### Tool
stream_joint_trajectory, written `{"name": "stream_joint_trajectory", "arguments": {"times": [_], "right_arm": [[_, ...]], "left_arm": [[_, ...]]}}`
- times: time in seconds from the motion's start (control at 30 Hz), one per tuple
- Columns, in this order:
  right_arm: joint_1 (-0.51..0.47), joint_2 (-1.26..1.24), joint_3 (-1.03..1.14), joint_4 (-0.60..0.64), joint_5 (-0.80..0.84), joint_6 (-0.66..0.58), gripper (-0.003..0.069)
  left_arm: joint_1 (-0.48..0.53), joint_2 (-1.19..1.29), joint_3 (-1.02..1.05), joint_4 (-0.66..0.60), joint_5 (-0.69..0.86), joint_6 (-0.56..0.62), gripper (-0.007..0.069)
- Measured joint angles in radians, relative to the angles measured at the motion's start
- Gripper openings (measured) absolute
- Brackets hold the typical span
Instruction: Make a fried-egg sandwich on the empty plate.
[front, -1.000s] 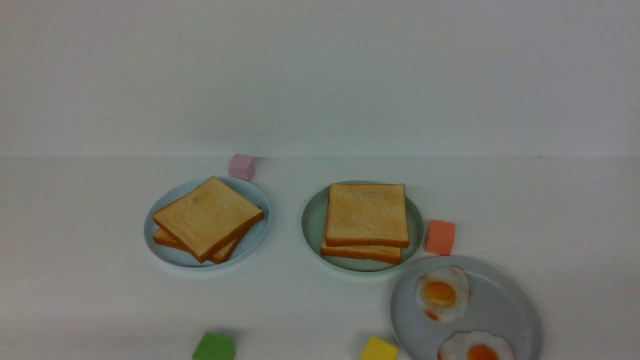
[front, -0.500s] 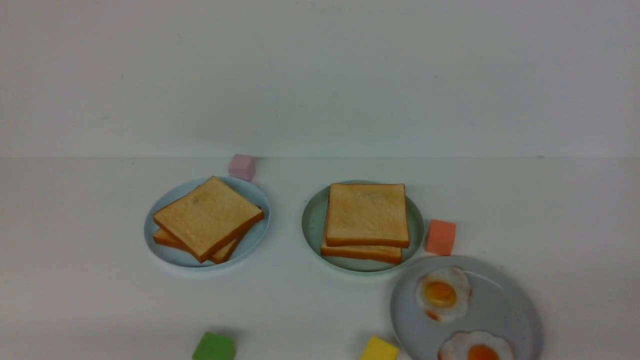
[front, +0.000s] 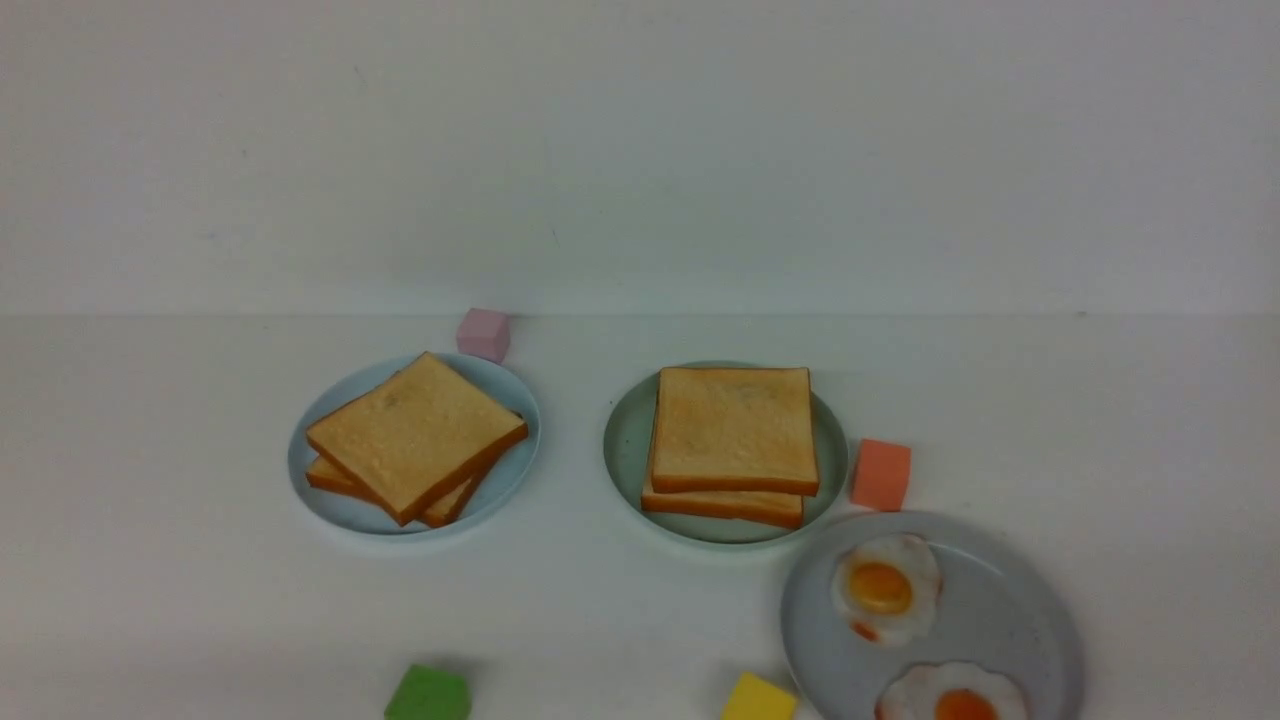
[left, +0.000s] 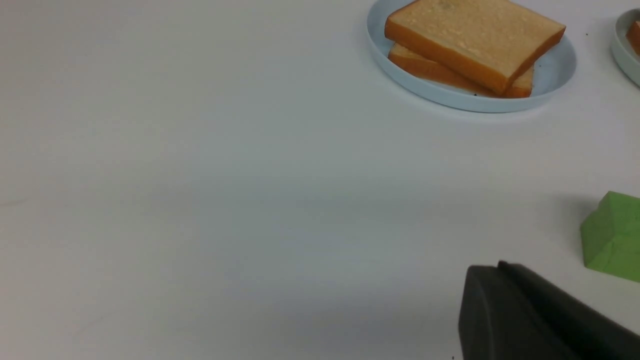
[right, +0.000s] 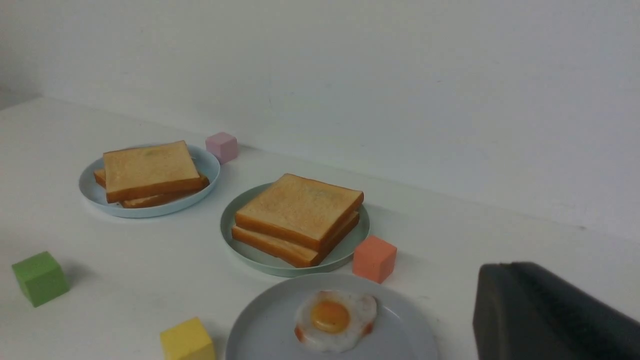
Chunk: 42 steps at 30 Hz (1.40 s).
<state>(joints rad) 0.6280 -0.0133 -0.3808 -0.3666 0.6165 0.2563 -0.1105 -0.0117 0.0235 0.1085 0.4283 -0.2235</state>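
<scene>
White table (front: 150, 500) against plain pale wall (front: 640, 150). At the middle, fried-egg sandwich (front: 733, 440) on the mint-green plate (front: 625, 440), two toast slices squarely stacked (egg between them hidden). Just right of it, orange cube (front: 881, 474); nearer, grey plate (front: 1000, 600) with two fried eggs (front: 884, 588). Well left, pale blue plate (front: 300, 470) with skewed toast pile (front: 415, 435), pink cube (front: 484, 333) behind. Green cube (front: 428, 694) and yellow cube (front: 759, 699) at the near edge. Left hand (left: 495, 280) pressed together, low near the green cube; right hand (right: 505, 285) only a dark block, nearly closed.

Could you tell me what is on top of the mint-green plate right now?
Two toast slices are stacked on the mint-green plate. Whether an egg lies between them cannot be seen; the top slice covers the gap.
</scene>
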Motion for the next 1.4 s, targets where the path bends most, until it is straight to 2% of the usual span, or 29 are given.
{"name": "stream_joint_trajectory", "arguments": {"times": [0.17,0.27,0.37,0.4,0.43,0.47,0.57,0.7,0.93,1.4], "right_arm": [[-0.032,0.0,0.0,-0.031,0.0,0.0,0.0048],[-0.119,0.0,0.0,-0.005,-0.002,0.0,0.0051],[-0.226,0.0,0.0,0.088,-0.002,-0.032,0.0055],[-0.307,0.0,0.003,0.165,0.0,-0.094,0.0057],[-0.346,0.0,0.006,0.194,0.0,-0.125,0.0058],[-0.402,0.0,0.021,0.258,-0.006,-0.206,0.006],[-0.5,0.0,0.081,0.373,-0.066,-0.345,0.0065],[-0.583,0.0,0.204,0.497,-0.161,-0.424,0.007],[-0.661,0.0,0.385,0.486,-0.182,-0.435,0.008],[-0.668,0.001,0.391,0.449,-0.197,-0.438,0.0092]], "left_arm": [[0.0,0.0,0.0,-0.001,-0.001,0.001,0.0015],[0.0,0.0,0.0,-0.001,-0.001,0.001,0.0017],[0.0,0.0,0.0,-0.001,-0.001,0.001,0.0018],[0.0,0.0,0.0,-0.001,-0.001,0.001,0.002],[0.0,0.0,0.0,-0.001,-0.001,0.001,0.002],[0.0,0.0,0.0,-0.001,-0.001,0.001,0.0022],[0.0,0.0,0.0,-0.001,-0.002,0.001,0.0023],[0.0,0.0,0.0,-0.001,-0.002,0.001,0.0029],[0.0,0.0,0.0,-0.001,-0.002,0.001,0.0029],[0.0,0.0,0.0,-0.002,-0.003,0.001,0.004]]}}
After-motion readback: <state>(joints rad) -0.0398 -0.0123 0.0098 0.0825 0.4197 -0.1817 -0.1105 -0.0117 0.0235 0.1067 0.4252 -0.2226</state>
